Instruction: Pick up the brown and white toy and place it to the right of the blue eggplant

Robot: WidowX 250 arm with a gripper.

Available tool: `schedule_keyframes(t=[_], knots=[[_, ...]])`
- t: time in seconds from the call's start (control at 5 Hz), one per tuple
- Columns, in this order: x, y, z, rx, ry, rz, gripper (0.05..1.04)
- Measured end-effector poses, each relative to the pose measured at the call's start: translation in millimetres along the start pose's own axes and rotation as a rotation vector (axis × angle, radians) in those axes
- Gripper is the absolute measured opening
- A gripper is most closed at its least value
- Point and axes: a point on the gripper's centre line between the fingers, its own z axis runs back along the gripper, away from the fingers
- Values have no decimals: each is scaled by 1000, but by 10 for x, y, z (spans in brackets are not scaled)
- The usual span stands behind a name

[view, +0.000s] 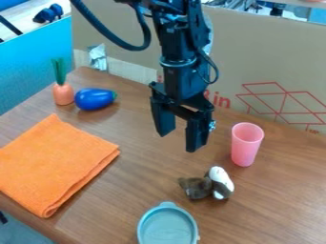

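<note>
Brown wood counter (134,176), cardboard (274,52) behind; fingers (197,136) wide apart; lidded bowl (167,228) cut off below.

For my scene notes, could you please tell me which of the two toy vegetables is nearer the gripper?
The blue eggplant; the orange carrot with its green top sits farther away.

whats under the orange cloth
The orange cloth lies folded on the wooden table, whose brown top shows along its edges. Whatever is directly beneath the cloth is covered and cannot be seen.
</note>
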Motion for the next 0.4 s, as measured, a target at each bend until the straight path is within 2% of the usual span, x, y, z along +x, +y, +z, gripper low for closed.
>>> schedule_keyframes(t=[0.2,0.4], knots=[[-30,7,-95,-7,33,1,1005],[-110,-23,-186,-89,94,-48,1005]])
